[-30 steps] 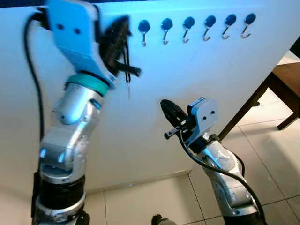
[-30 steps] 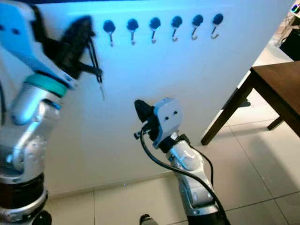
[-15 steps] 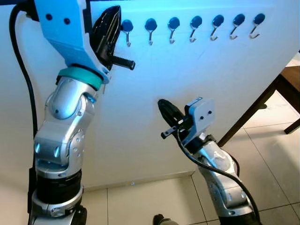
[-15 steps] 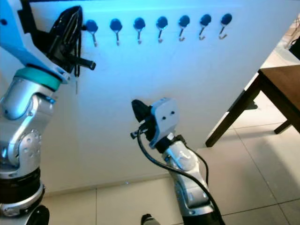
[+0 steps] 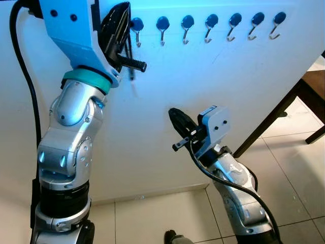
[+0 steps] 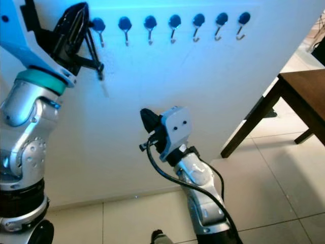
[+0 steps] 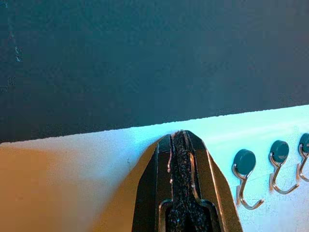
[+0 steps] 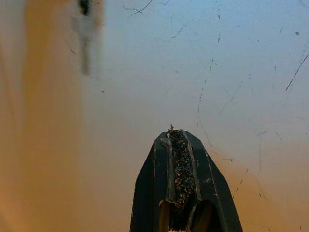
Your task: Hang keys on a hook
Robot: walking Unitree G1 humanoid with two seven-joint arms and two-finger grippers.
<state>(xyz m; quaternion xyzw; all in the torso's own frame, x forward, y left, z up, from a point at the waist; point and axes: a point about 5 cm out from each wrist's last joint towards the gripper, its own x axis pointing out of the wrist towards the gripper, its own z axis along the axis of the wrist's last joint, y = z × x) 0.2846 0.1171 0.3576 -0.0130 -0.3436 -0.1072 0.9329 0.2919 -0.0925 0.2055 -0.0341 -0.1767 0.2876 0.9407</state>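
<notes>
Backdrop: we face a white wall [image 5: 167, 117] lit bluish along the top, with pale floor tiles [image 5: 299, 168] below and a dark wooden table [image 5: 310, 89] at the right edge.
Hooks: we count seven metal hooks on round dark bases in a row across the top of the frame; the leftmost hook [image 5: 137, 28] sits just beside our raised gripper.
Left gripper [image 5: 119, 12]: upper left of the frame, raised against the wall; its black fingers are pressed together, pinching the keys' ring or cord.
Keys [image 6: 100, 76]: a thin dark loop with a small pale key at its end, blurred, so we cannot tell more.
Keys' axis: long axis near vertical, the key pointing down.
Keys' place: hanging just below the left gripper's fingers, under the leftmost hook, close to the wall.
Right gripper [image 5: 175, 118]: centre of the frame, well below the hooks, fingers closed on nothing, pointing toward the wall.
</notes>
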